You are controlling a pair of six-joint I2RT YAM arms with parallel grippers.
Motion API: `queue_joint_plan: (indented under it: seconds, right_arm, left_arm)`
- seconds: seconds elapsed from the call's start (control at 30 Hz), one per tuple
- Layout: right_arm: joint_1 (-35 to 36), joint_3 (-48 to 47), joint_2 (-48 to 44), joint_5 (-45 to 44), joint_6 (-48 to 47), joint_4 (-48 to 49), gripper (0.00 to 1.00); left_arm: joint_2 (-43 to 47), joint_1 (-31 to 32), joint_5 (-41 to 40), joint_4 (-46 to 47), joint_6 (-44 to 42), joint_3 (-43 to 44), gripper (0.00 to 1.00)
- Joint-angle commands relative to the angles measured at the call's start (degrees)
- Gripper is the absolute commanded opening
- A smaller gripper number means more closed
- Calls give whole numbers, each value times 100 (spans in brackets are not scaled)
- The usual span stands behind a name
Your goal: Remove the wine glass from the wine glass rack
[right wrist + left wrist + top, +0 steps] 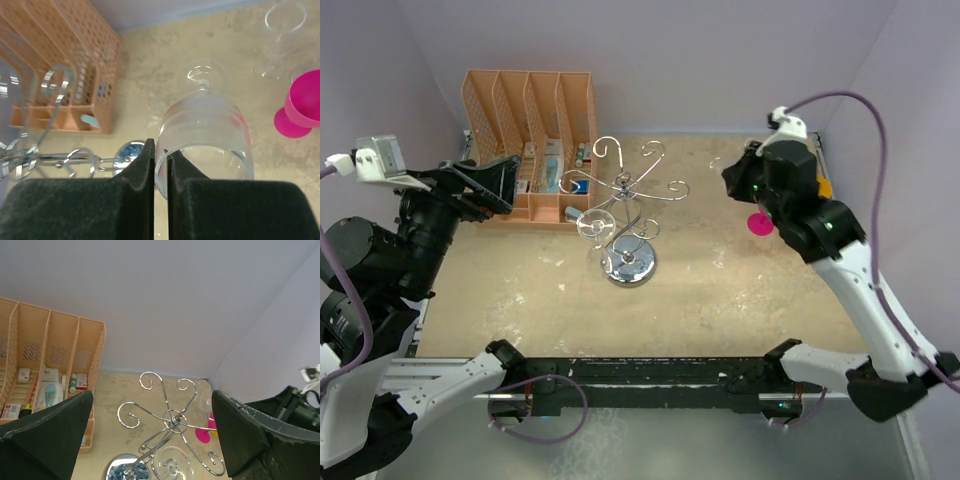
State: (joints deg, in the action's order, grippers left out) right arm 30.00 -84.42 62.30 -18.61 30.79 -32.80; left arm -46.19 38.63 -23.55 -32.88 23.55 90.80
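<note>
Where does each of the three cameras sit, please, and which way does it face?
Top external: above and behind the arms, looking down on the table; left arm and right arm show.
Left wrist: on the left arm, facing over the wine glass rack toward the back wall; open left gripper shows.
Right wrist: on the right arm, facing down at the table; right gripper shows, shut on a clear wine glass.
Shared: all three show the rack and the orange file organizer.

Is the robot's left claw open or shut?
Open. The left claw has its black fingers far apart, with the silver rack showing between them.
</note>
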Motion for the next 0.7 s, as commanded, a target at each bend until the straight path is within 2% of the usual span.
queue_joint_plan:
  seconds: [0.0, 0.33, 0.53, 0.67]
  right_arm:
    - [1, -495, 784, -183, -222, -132, 0]
    - [-92, -1496, 2714, -335, -726, -271, 0]
    - [-758, -1915, 3534, 627, -1022, -230, 0]
    - [-979, -1999, 3877, 947, -1146, -164, 0]
  left_arm:
    - [76, -14, -311, -10, -391, -59, 99]
    - [16, -6, -20, -231, -548, 48, 99]
    - [82, -5, 157, -401, -529, 57, 99]
    - [149, -5, 296, -506, -483, 55, 99]
